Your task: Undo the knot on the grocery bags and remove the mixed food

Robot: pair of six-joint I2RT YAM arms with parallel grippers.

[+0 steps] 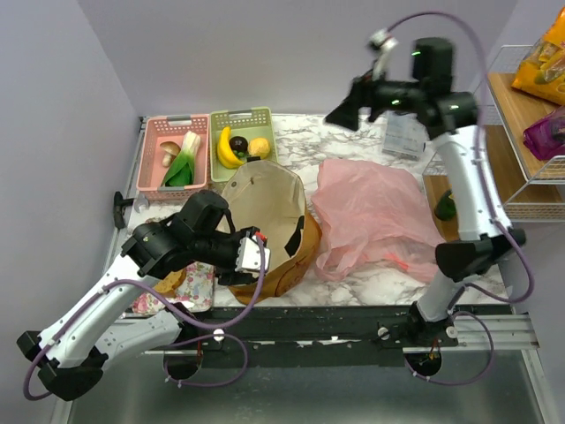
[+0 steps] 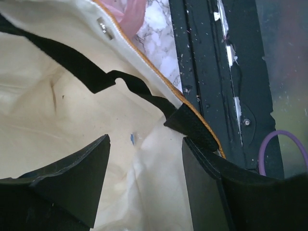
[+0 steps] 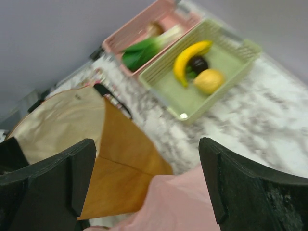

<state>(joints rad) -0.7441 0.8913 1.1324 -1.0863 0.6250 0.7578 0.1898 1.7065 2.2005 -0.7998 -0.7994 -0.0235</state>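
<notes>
The mustard-yellow tote (image 1: 265, 221) stands open mid-table, its cream lining (image 2: 57, 110) filling the left wrist view. My left gripper (image 1: 256, 256) hangs open at the tote's near rim, jaws (image 2: 144, 163) apart over the lining, a black strap (image 2: 192, 127) beside the right finger. The pink plastic bag (image 1: 371, 221) lies crumpled to the tote's right. My right gripper (image 1: 340, 110) is raised high above the table, open and empty (image 3: 147, 163). The leek (image 1: 183, 163) and mushroom (image 1: 168, 152) lie in the pink basket. The banana (image 1: 228, 148), dark fruit (image 1: 240, 143) and lemon (image 1: 259, 147) lie in the green one.
The pink basket (image 1: 152, 168) and green basket (image 1: 265, 119) stand at the back left. A wire shelf (image 1: 530, 190) on the right holds an orange packet (image 1: 547, 66) and a purple packet (image 1: 547, 132). A floral-patterned thing (image 1: 194, 284) lies under my left arm.
</notes>
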